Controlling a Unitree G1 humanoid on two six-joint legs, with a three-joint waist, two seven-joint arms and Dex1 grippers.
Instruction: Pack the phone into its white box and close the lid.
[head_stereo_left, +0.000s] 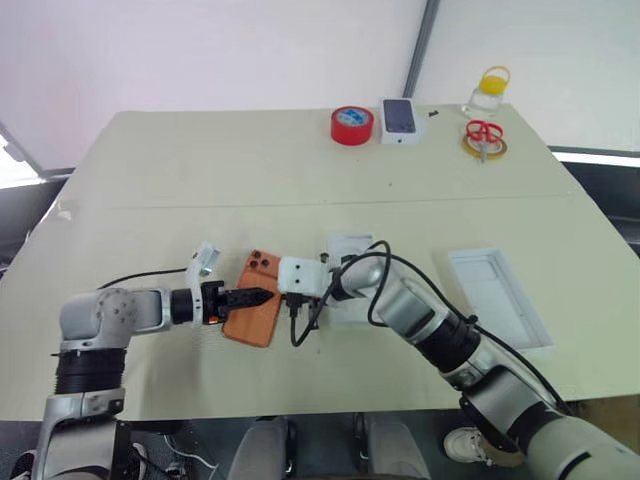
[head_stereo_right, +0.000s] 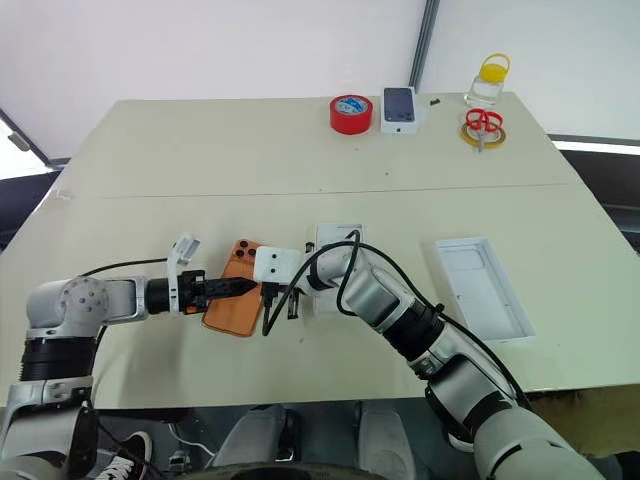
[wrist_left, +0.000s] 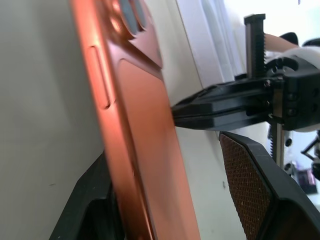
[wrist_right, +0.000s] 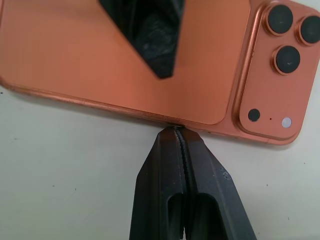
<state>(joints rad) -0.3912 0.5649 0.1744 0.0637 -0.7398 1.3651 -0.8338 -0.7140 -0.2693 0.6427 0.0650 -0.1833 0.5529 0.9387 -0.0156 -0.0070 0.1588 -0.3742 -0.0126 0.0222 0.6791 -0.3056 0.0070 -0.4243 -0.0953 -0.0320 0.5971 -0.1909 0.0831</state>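
- The phone (head_stereo_left: 254, 300), orange, lies back-up on the near half of the table (head_stereo_left: 150, 180), its three-lens camera cluster at the far corner.
- The left gripper (head_stereo_left: 262, 296) reaches in from the robot's left with its fingers apart around the phone: in the left wrist view one finger (wrist_left: 87, 210) is under the phone's edge and the other, with a textured pad, stands clear of the phone's back, so the phone is straddled, not clamped.
- The right gripper (wrist_right: 177, 131) comes from the opposite side with its two black fingers pressed together, holding nothing; their joined tip touches the phone's long edge, near the camera end.
- Just beside the phone, partly behind the right wrist, lies a white box part (head_stereo_left: 348, 245); whether it is the tray or a lid I cannot tell.
- Well off to the robot's right, near the table's edge, lies a shallow white rectangular tray (head_stereo_left: 500, 298) with a raised rim, open side up.
- At the far edge of the table stand a red tape roll (head_stereo_left: 352, 125), a small white box printed with a dark phone (head_stereo_left: 400, 120), a clear jar with a yellow lid (head_stereo_left: 487, 92), and red-handled scissors (head_stereo_left: 482, 135) lying on a yellowish ring.
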